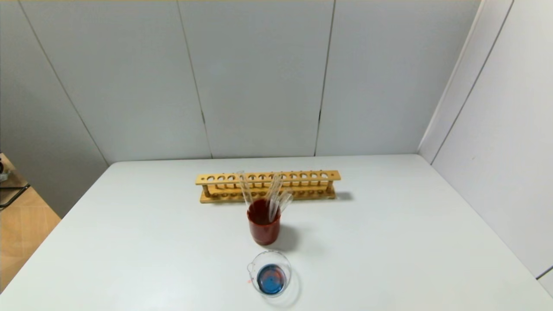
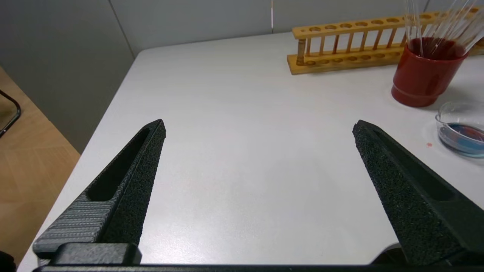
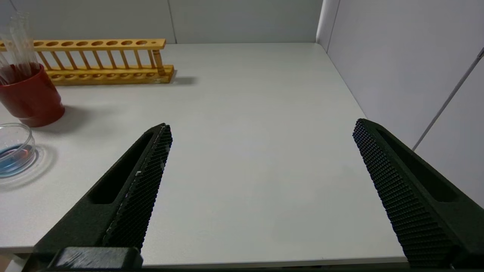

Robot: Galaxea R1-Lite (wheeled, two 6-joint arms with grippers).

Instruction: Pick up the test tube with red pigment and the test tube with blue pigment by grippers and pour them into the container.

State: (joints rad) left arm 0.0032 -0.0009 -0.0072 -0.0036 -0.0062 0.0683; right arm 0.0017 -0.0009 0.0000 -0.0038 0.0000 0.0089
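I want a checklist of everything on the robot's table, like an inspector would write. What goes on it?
Surface: white table, tiny red speck beside the beaker.
Job's things: glass beaker holding blue and red liquid; clear tubes leaning in the red cup, colours inside cannot be told.
Clutter: wooden tube rack behind the cup, no tubes in its holes.
Hands: left hand open, empty, over bare table; right hand open, empty, likewise.
Cables: nothing seen.
Surroundings: grey wall panels; wooden floor.
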